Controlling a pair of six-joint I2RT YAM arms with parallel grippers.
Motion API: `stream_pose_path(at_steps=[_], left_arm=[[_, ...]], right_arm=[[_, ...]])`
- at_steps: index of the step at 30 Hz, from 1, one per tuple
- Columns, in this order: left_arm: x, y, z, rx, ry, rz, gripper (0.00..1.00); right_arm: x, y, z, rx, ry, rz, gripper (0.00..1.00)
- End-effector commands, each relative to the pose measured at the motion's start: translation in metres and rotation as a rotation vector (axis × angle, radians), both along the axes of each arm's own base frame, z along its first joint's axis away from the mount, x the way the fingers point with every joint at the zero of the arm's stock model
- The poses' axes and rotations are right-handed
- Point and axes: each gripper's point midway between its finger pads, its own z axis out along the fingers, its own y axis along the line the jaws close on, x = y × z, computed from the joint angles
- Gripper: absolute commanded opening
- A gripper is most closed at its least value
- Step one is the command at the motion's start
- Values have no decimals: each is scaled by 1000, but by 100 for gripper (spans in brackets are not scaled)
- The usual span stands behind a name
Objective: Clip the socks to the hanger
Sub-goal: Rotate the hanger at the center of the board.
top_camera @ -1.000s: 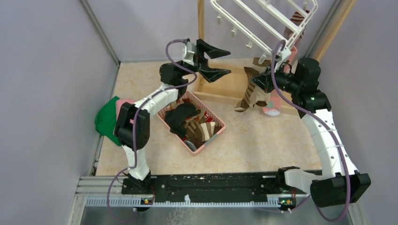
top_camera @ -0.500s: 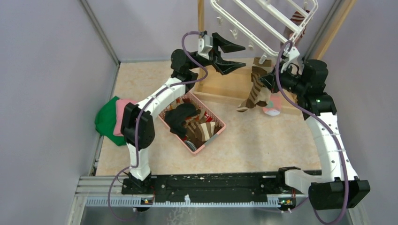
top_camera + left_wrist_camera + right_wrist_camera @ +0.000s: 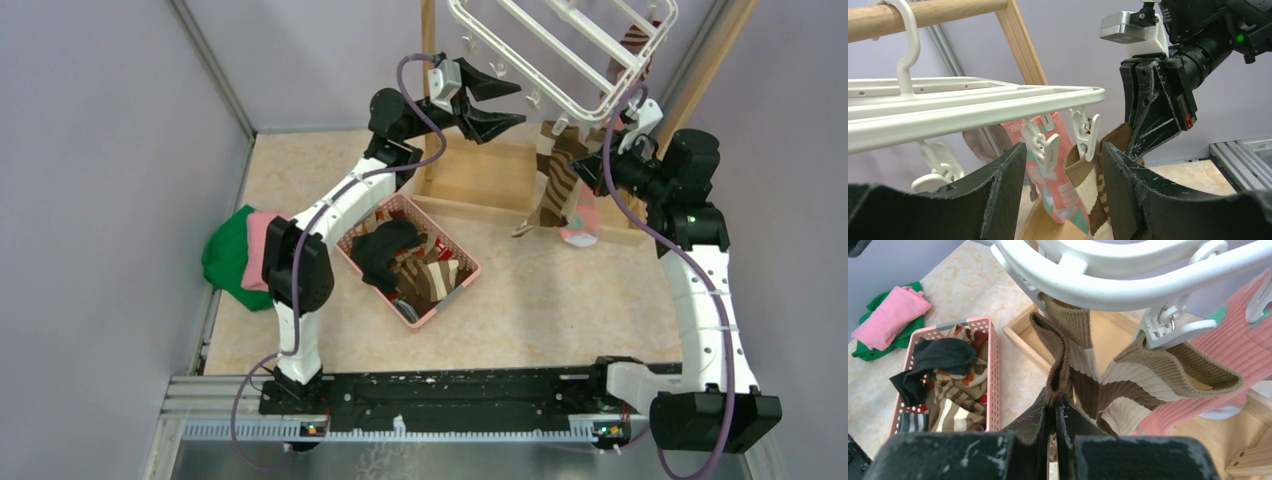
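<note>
Right wrist view: right hand (image 3: 1052,412) pinches the striped sock (image 3: 1087,384) beneath hanger (image 3: 1108,290) rim; left hand (image 3: 1063,150) wide.

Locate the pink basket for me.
In the top view, the pink basket sits left of centre, between the folded green and pink cloths and the wooden stand behind it.

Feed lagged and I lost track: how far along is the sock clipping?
Done: a pink sock hangs from the hanger. In hand: the right gripper pinches the striped sock by its cuff up at a clip, with the left gripper open short of that clip; whether it bites yet is unclear. Left: a black sock and several patterned ones lie in the pink basket.
</note>
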Motion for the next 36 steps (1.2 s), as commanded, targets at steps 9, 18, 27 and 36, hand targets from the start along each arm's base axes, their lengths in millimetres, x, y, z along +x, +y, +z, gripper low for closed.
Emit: stream_pose_path(at_steps=[9,18,27,36], left_arm=[[14,-4,11,29,-47,-4,66],[18,-2,10,29,-39,1,65],[-1,8,5,34,-34,-23,64],[-46,38,-14,81,-55,-42,66]], right_arm=[[-6,-1,13,21,-54,22,0],[-9,3,16,29,-60,51,0],[-40,17,7,-72,-65,228,0],[-71,24,-12,-93,-66,371,0]])
